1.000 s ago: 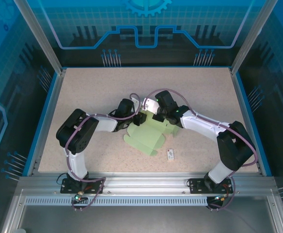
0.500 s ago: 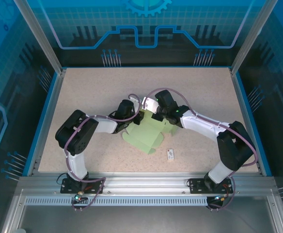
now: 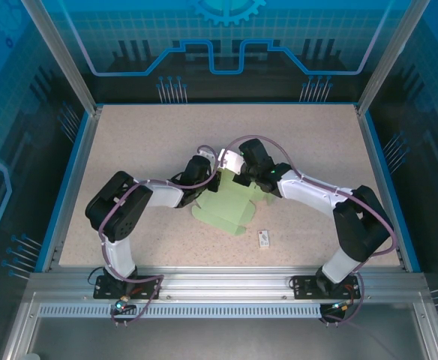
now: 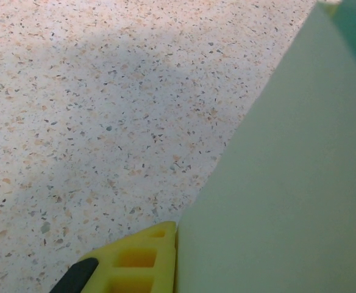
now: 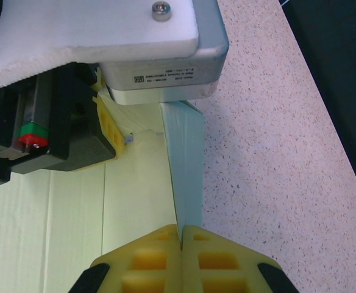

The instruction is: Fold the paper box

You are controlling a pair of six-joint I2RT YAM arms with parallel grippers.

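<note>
The paper box (image 3: 230, 206) lies mid-bench (image 3: 129, 135) with one flap raised. The right tool (image 5: 181, 235) is clamped on that flap's edge. The left tool (image 3: 208, 182) seems closed on the box's far-left edge. A sticker (image 5: 161, 77) on a grey housing (image 5: 184, 46) has print too fine to read.

Two arms, matched. Left arm (image 3: 125, 206), right arm (image 3: 328, 201): black joint housings, white link shells, a lilac-grey cable (image 3: 204, 148) looped along each, black base plates (image 3: 112, 286).
Left gripper (image 4: 175, 235): yellow ribbed finger (image 4: 135, 262) with a black edge strip. Its wrist head has a white plate with two hex screws (image 5: 161, 8), a silver block with a small printed label (image 5: 160, 78), and a black module with a red and green mark (image 5: 28, 135).
Right gripper (image 5: 181, 235): paired yellow ribbed fingers (image 5: 147, 262), black edge strips
</note>
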